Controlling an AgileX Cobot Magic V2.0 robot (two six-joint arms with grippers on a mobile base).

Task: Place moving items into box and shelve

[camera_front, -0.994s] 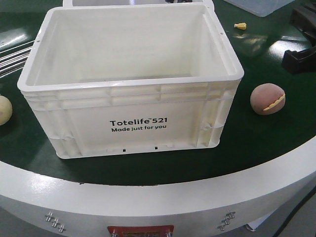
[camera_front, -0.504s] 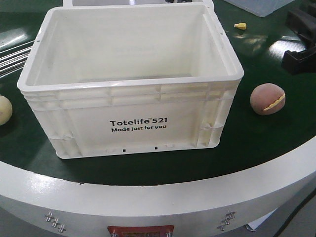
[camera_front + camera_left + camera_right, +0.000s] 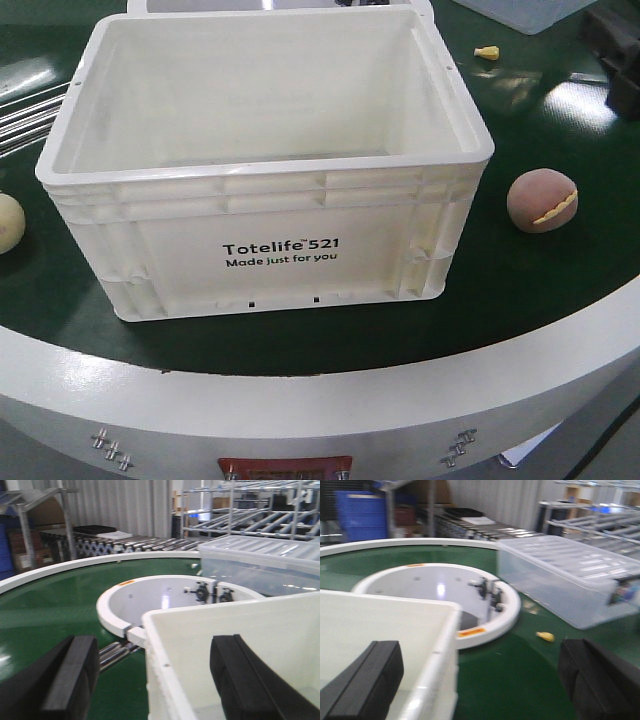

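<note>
The white ribbed box (image 3: 265, 165), printed "Totelife 521", stands on the green turntable, and its inside looks empty. The pinkish-brown item (image 3: 541, 200) with a yellow wavy seam lies to the right of the box. The pale cream item (image 3: 8, 222) lies at the left edge. My left gripper (image 3: 157, 680) is open and empty, its fingers clear of the box's left wall (image 3: 165, 675). My right gripper (image 3: 480, 685) is open and empty, clear of the box's right rim (image 3: 440, 665). It also shows at the front view's top right (image 3: 618, 62).
A clear plastic bin (image 3: 570, 580) stands on the turntable beyond the box, with a small yellow piece (image 3: 546, 636) in front of it. A white round hub (image 3: 165, 597) sits at the turntable's centre. Roller racks and blue bins stand behind.
The right gripper's black fingers have moved up and to the right in the front view, partly out of frame. The box and both items have not moved.
</note>
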